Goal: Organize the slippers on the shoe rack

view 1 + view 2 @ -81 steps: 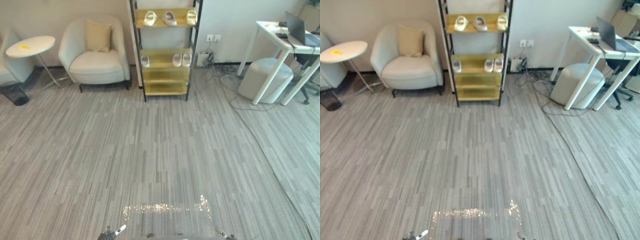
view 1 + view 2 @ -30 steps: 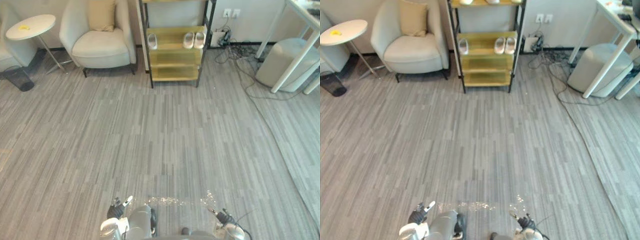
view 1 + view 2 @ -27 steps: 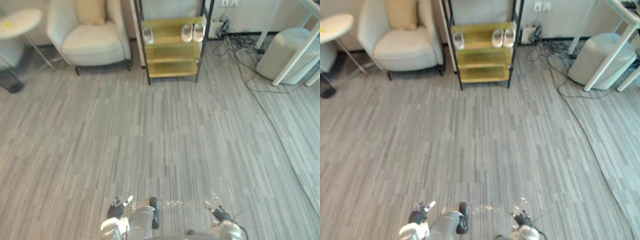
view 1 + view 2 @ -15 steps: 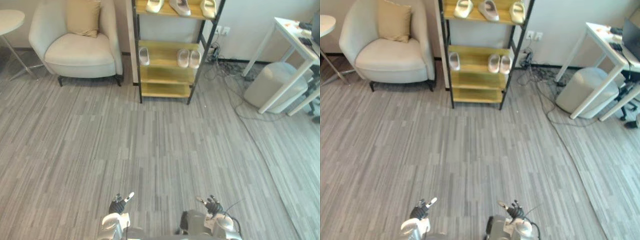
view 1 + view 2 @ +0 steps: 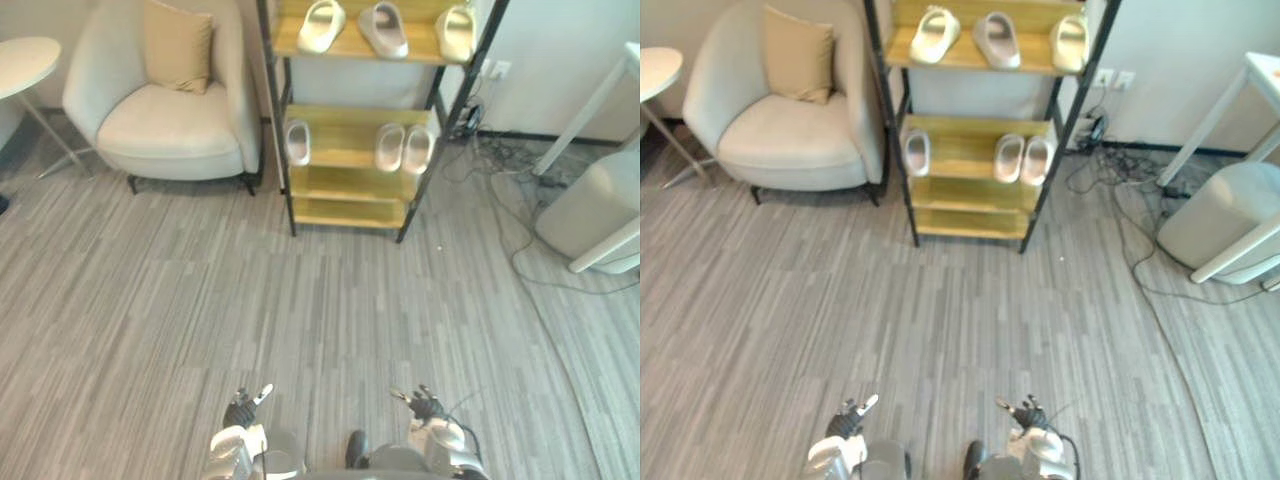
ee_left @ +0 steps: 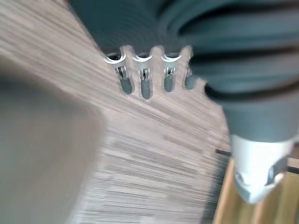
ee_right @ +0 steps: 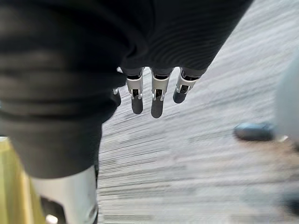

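Slippers (image 5: 391,147) are seen scattered on two shelves of the shoe rack (image 5: 345,212), well ahead; left hand (image 5: 240,412) and right hand (image 5: 425,406) are held loose-fingered, empty. Its frame could be bumped if approached crookedly.

Left hand (image 6: 145,84), right hand (image 7: 157,95): silver fingers, dark tips, dark ribbed wrist covers.

Cream slippers (image 5: 322,25), yellow shoe rack (image 5: 345,186), grey-streaked floor (image 5: 300,310)

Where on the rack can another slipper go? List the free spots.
Free: the middle shelf between the lone slipper and the pair, and both lower shelves, bare. Crowded: the top shelf, three slippers spread across it.
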{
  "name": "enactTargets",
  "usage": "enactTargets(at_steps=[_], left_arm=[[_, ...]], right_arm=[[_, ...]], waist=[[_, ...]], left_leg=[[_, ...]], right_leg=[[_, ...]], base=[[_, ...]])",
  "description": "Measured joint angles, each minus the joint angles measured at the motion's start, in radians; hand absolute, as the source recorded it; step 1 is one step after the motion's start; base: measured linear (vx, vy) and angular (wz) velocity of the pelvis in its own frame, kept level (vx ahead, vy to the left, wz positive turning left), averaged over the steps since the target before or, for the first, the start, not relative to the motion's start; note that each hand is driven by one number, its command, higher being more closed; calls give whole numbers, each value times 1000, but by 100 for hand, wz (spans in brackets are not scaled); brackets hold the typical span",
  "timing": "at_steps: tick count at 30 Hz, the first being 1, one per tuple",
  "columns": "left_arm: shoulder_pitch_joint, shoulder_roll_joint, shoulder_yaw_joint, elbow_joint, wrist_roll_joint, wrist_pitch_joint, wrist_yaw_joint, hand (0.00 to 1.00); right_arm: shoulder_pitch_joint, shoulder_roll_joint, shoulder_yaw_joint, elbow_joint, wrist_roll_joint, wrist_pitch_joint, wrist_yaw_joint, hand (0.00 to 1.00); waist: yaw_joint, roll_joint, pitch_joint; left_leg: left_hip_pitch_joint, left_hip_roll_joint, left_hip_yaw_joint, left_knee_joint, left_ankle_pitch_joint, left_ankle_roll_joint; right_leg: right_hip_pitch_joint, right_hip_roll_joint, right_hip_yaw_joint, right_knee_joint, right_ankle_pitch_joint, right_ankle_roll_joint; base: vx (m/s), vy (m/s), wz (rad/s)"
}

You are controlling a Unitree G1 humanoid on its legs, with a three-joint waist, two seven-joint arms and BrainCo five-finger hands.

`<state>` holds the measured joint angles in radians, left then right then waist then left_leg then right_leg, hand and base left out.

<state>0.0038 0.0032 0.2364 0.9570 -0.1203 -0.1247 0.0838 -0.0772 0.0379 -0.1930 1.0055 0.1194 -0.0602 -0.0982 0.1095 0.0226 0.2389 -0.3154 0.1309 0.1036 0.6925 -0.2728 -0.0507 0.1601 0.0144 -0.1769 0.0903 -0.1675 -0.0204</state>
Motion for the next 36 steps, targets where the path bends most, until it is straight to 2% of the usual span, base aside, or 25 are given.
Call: enactTargets(at_steps=[1,2,3,4,5,8,10,11,12,14,16,17,20,22,23,24,25,26,27,28,29,30,32,35,36], left_arm=[[1,-3,0,2,0,0,0,0],[11,-17,1,8,0,0,0,0],[21,-19,4,12,-11,-2,1,0],[21,-5,5,11,-15,-4,1,0],[19,4,5,11,-15,-6,0,0],[20,8,10,15,-19,-2,-1,0],[22,8,2,18,-19,1,-1,0],[21,15,-14,27,-18,4,-2,0],[20,27,-33,38,-17,7,-2,0],[20,31,-40,42,-17,6,-1,0],[16,33,-40,52,-16,5,-1,0],[11,31,-40,55,-16,6,-1,0],[2,17,-40,55,-6,6,-1,0],[8,18,-36,56,2,7,0,0],[9,17,-33,58,3,7,-1,0],[5,1,-23,74,3,5,-1,0],[4,-3,-19,76,4,4,-2,0],[8,-26,-17,77,13,5,-2,0],[15,-38,-7,75,15,5,-3,0],[13,-37,0,75,20,7,-3,0],[6,-36,19,73,20,8,-5,0],[7,-30,19,60,20,8,-6,0],[10,-20,11,43,20,7,-6,0],[9,-10,-7,27,19,4,-6,0],[7,-10,-24,27,18,4,-3,0]], right_arm=[[5,-3,0,1,0,0,0,0],[24,-18,-2,3,-1,1,-2,0],[30,-29,-1,12,0,2,-2,0],[29,-17,9,27,-1,4,-2,0],[29,-8,10,33,-1,4,-2,0],[29,4,11,32,-4,4,1,0],[32,4,13,33,-16,3,3,0],[42,4,13,34,-36,3,7,0],[60,2,13,34,-41,4,9,0],[75,-4,10,5,-42,1,9,0],[80,-5,8,6,-42,0,9,0],[77,-5,6,7,-42,-1,9,0],[54,-9,0,5,-42,0,9,0],[54,-9,-1,4,-42,0,9,0],[58,-10,-2,3,-42,0,9,0],[52,-26,-9,5,-42,0,9,0],[52,-27,-12,4,-41,0,9,0],[48,-33,-27,15,-42,0,10,0],[46,-37,-34,15,-41,1,10,0],[47,-37,-33,16,-41,1,10,0],[49,-36,-28,17,-39,2,9,0],[50,-35,-20,17,-39,3,7,0],[49,-34,-9,31,-35,3,3,0],[44,-40,-10,35,-31,6,-2,0],[40,-40,-10,34,-31,5,-2,0]], waist=[[0,5,-2],[2,29,-14],[11,37,-19],[15,-8,-29],[17,-28,-36],[43,-41,-44],[49,-42,-45],[45,-48,-48],[34,-57,-53],[13,-55,-56],[-5,-59,-58],[-8,-58,-58],[-15,-41,-52],[-19,-47,-52],[-23,-50,-55],[-27,-23,-64],[-27,-16,-69],[-28,16,-77],[-29,30,-83],[-30,31,-83],[-33,31,-75],[-30,31,-64],[-21,17,-53],[-18,4,-47],[-16,9,-49]], left_leg=[[-9,-10,-1,-120,27,0],[-15,-20,2,-353,163,-1],[11,-19,20,-381,260,3],[29,-62,54,-390,233,41],[31,-83,62,-385,208,63],[80,-95,112,-331,138,112],[140,-96,125,-340,84,108],[191,-110,118,-350,49,106],[236,-126,106,-368,30,99],[331,-134,88,-409,16,102],[398,-123,67,-452,11,99],[424,-116,52,-475,8,94],[471,-70,21,-499,-14,55],[524,-55,-5,-501,-46,5],[544,-52,-22,-504,-56,-8],[572,-16,-51,-511,-56,-12],[568,-6,-61,-508,-51,-19],[567,24,-89,-477,-49,-23],[536,51,-106,-395,-44,-31],[510,59,-122,-329,-41,-36],[404,84,-151,-89,-9,-65],[324,110,-146,109,-7,-70],[239,121,-98,226,-23,-88],[161,92,-53,77,-54,-79],[142,61,-61,-92,-41,-62]], right_leg=[[11,-5,3,-6,-11,11],[36,-10,15,-10,-48,41],[56,-15,35,-9,-69,53],[73,-55,51,-10,-88,53],[73,-78,62,-9,-82,46],[76,-114,114,80,-54,67],[-5,-130,136,322,-55,126],[-122,-154,136,595,-31,189],[-190,-173,118,743,-44,190],[-263,-201,13,786,-95,140],[-295,-203,-86,667,-123,97],[-328,-198,-116,584,-121,92],[-405,-129,-111,252,0,63],[-401,-96,-59,94,147,39],[-391,-99,-46,108,228,26],[-385,-79,-67,165,198,12],[-389,-73,-77,181,170,4],[-385,-51,-104,218,117,-10],[-367,-31,-126,231,90,-31],[-355,-25,-134,228,77,-38],[-299,-5,-146,198,55,-49],[-237,19,-150,164,45,-55],[-149,31,-149,118,38,-63],[-84,28,-132,62,39,-62],[-67,24,-117,42,37,-51]], base=[[536,253,-21],[378,227,-25],[509,273,-24],[538,231,-21],[622,241,-12],[464,185,-29],[367,159,-33],[346,111,-3],[363,95,17],[384,44,41],[350,-18,47],[370,-92,46],[525,-176,32],[484,-244,38],[516,-318,50],[496,-316,44],[588,-366,46],[464,-300,35],[462,-302,31],[432,-300,31],[400,-254,28],[391,-231,18],[367,-167,-13],[308,-64,-23],[234,105,-33]])
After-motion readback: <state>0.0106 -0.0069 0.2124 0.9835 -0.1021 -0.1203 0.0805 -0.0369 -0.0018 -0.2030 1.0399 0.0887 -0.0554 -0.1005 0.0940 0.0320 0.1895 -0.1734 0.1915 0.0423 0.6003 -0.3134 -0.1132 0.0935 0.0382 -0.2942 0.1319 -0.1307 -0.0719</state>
